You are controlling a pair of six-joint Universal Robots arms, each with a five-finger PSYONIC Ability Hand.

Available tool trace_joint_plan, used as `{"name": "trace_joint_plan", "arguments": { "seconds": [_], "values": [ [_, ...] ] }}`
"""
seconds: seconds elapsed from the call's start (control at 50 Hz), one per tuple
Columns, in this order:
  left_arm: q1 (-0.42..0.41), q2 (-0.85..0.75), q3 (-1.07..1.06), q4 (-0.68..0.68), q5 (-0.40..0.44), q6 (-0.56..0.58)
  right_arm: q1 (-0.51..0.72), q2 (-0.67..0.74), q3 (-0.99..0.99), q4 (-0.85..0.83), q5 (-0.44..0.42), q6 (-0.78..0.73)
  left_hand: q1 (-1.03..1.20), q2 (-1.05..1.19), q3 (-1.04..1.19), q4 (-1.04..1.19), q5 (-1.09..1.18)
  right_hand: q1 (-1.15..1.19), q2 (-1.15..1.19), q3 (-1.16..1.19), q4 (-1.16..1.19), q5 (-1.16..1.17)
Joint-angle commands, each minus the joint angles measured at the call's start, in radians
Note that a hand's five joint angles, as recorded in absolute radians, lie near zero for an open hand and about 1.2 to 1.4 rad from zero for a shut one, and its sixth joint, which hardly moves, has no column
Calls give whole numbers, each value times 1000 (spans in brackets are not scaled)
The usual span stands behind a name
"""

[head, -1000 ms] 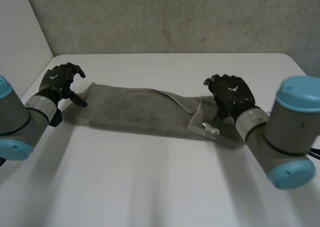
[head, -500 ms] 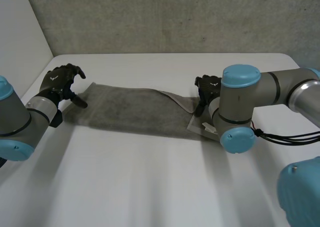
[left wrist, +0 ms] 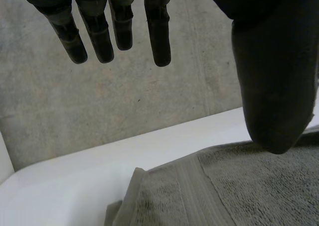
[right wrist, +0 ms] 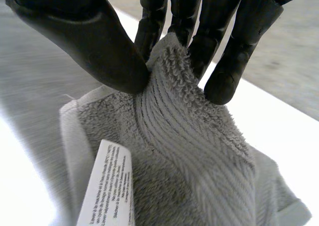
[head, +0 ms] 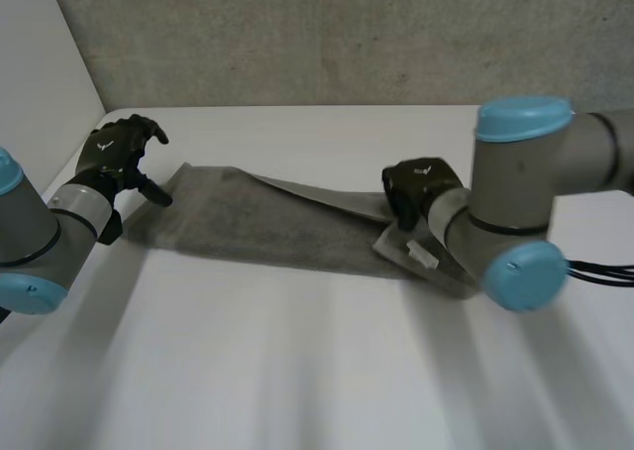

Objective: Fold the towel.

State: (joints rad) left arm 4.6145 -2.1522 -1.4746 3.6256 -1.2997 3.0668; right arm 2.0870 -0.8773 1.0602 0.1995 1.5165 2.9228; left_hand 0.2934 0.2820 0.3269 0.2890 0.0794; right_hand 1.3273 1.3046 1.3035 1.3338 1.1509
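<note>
A grey towel [head: 267, 222] lies as a long folded strip across the white table [head: 297, 371], with a white label [head: 422, 254] near its right end. My right hand [head: 414, 188] is at that right end; in the right wrist view its fingers [right wrist: 219, 32] and thumb pinch a raised ridge of the towel [right wrist: 174, 116] beside the label [right wrist: 107, 186]. My left hand [head: 121, 155] hovers above the towel's left end, open; in the left wrist view its straight fingers [left wrist: 117, 27] and thumb [left wrist: 274, 91] hang over the towel's hemmed edge [left wrist: 189, 191] without touching it.
A grey wall [head: 347, 34] runs along the table's far edge. A white panel [head: 40, 83] stands at the far left. Bare tabletop stretches in front of the towel toward the near edge.
My right arm has swung in over the towel's right end, and its hand has closed from open into a pinch on the cloth. The left hand has lifted slightly.
</note>
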Motion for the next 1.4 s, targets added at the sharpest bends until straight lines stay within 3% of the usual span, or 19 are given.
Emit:
{"name": "trace_joint_plan", "arguments": {
  "seconds": [0.02, 0.06, 0.18, 0.34, 0.42, 0.58, 0.82, 1.04, 1.22, 1.26, 1.28, 1.32, 1.4],
  "values": [
    [-40, -2, 4, 45, 19, 86, -22, -241, 346, 0, -159, -220, -97, -86, -131, -93, -58, 69, 92, 93, 62, 71],
    [-49, -3, 0, 62, 37, 112, -28, -328, 490, -3, -180, -313, -97, -86, -131, -93, -58, 69, 92, 93, 62, 71],
    [-106, -44, -1, 102, 135, 240, -93, -474, 671, -25, -243, -369, -97, -86, -131, -93, -58, 69, 92, 93, 62, 71],
    [-131, -130, 1, 73, 194, 430, -159, -531, 745, -100, -289, -356, -97, -86, -131, -93, -58, 69, 92, 93, 62, 71],
    [-129, -129, -19, -8, 233, 503, -166, -531, 750, -123, -291, -343, -97, -86, -131, -93, -58, 69, 92, 93, 62, 71],
    [-99, -60, -52, -151, 270, 547, -165, -510, 762, -172, -289, -336, -86, -74, -119, -81, -46, 69, 92, 93, 62, 71],
    [-66, 29, -133, -159, 319, 604, -163, -465, 782, -207, -289, -336, -80, -69, -113, -75, -40, 69, 92, 93, 62, 71],
    [-62, 66, -159, -165, 309, 770, -165, -465, 796, -226, -289, -336, -62, -51, -96, -58, -23, 69, 92, 93, 62, 71],
    [-29, 94, -179, -168, 324, 771, -166, -463, 807, -241, -289, -336, 190, 202, 157, 195, 230, 69, 92, 93, 62, 71],
    [-36, 98, -191, -168, 333, 776, -165, -463, 811, -242, -289, -336, 146, 158, 113, 151, 186, 69, 92, 93, 62, 71],
    [-48, 106, -208, -166, 355, 783, -165, -463, 811, -242, -289, -336, -2, 9, -36, 2, 37, 69, 92, 93, 62, 71],
    [-65, 113, -222, -165, 376, 790, -165, -463, 813, -242, -289, -336, -97, -85, -130, -92, -57, 69, 92, 93, 62, 71],
    [-92, 143, -250, -165, 424, 811, -163, -465, 814, -242, -289, -336, -92, -80, -125, -87, -52, 69, 92, 93, 62, 71]
  ]
}}
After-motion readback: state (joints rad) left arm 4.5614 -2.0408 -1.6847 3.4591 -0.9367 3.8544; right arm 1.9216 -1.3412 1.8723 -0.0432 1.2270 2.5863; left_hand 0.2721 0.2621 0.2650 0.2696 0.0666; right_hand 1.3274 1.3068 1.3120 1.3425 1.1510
